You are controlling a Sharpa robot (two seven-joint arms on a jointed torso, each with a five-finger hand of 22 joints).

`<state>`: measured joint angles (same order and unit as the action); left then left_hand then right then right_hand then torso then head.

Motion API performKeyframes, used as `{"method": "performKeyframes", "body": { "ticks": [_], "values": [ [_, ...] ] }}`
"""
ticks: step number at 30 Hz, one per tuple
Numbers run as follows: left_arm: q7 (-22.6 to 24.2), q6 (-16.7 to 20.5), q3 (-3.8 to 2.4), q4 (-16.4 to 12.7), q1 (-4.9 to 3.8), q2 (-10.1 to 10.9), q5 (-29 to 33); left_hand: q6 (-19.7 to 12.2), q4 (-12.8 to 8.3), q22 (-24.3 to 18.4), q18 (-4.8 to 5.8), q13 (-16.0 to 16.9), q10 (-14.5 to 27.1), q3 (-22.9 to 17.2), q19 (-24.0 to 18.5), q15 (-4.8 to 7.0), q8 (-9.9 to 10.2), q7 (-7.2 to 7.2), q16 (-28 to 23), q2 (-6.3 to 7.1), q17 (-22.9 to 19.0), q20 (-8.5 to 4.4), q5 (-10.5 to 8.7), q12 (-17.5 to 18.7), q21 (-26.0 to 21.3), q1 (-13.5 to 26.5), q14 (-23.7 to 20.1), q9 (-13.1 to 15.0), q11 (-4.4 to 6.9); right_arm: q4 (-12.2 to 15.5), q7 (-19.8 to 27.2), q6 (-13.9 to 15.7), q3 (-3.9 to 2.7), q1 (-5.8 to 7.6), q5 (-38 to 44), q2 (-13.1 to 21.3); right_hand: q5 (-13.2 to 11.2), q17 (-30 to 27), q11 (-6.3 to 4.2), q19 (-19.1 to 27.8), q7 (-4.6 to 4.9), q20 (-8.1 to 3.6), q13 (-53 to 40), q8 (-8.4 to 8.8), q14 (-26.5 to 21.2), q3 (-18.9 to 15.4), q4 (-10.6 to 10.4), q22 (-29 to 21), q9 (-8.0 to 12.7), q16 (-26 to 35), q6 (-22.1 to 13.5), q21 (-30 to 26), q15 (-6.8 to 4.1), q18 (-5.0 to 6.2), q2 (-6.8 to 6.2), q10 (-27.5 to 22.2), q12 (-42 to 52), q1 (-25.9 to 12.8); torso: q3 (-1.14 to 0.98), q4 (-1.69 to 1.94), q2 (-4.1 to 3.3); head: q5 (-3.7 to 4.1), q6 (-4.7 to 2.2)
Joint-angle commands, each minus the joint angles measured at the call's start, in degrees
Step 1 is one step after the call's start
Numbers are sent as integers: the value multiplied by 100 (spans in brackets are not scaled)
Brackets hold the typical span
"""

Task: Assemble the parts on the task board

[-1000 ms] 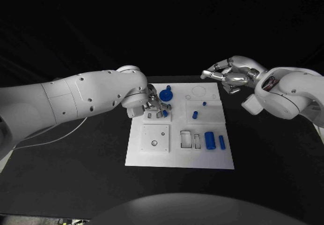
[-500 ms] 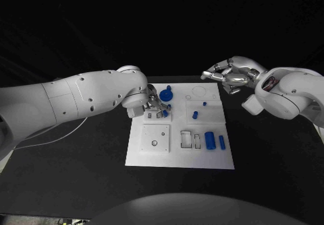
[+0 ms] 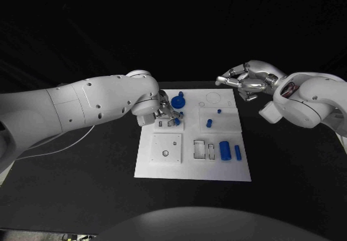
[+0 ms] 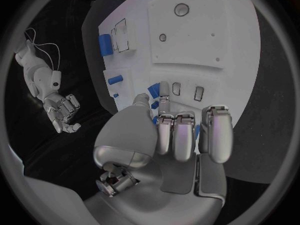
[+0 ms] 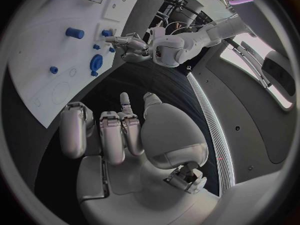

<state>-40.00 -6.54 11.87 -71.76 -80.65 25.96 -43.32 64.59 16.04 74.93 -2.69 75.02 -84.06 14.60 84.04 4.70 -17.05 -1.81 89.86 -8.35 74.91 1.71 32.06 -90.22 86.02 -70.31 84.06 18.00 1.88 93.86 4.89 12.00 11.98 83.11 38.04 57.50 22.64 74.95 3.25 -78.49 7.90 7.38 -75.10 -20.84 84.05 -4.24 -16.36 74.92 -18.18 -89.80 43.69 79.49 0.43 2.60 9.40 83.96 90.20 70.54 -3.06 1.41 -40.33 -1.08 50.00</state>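
Black tabletop (image 3: 87,181): left robot hand (image 3: 163,114) reaches for a small blue peg (image 3: 176,121) on the task board (image 3: 189,170), right robot hand (image 3: 242,80) curled empty, loose blue cylinders (image 3: 225,150) still unplaced.

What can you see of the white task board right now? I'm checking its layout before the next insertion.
The task board is a flat white rectangular plate lying on the black table. Its face is divided into raised square panels with round holes and narrow rectangular slots. Small blue parts lie on it or stand in it, among them a blue disc near the far edge and two cylinders on its right side. The left hand reaches over its far left part, fingertips at a small blue part there.
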Motion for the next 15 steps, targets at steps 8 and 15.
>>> {"method": "performKeyframes", "body": {
  "ticks": [8, 15],
  "values": [
    [-445, -34, -5, 56, 32, -53, 65, -62, -15, 550, 49, 1498, -594, -122, 38, 53, 35, 1, 14, 14, 1509, -47, 53, 22, -35, -152, 594, 80, 47, 18, 57, -75, 1, -6, 10, -8, 38, 1505, 45, 25, -7, 1, -1490, -25, 595, 33, 16, 1059, -11, -20, 46, -39, 56, 77, 6, 604, -20, 86, 2, 1, -6, 2, 0],
    [-446, -27, -5, 74, 45, -56, 93, -93, -12, 555, 50, 1498, -594, -177, 41, 54, 50, -3, 14, 38, 1509, -48, 106, 22, -37, -192, 594, 126, 45, 15, 59, -75, 1, -7, 10, 1, 41, 1505, 47, 29, -7, 2, -1490, -28, 595, 37, 13, 1058, -13, -20, 55, -43, 56, 78, 11, 604, -20, 95, 0, 2, 0, -10, 0]
  ]
}}
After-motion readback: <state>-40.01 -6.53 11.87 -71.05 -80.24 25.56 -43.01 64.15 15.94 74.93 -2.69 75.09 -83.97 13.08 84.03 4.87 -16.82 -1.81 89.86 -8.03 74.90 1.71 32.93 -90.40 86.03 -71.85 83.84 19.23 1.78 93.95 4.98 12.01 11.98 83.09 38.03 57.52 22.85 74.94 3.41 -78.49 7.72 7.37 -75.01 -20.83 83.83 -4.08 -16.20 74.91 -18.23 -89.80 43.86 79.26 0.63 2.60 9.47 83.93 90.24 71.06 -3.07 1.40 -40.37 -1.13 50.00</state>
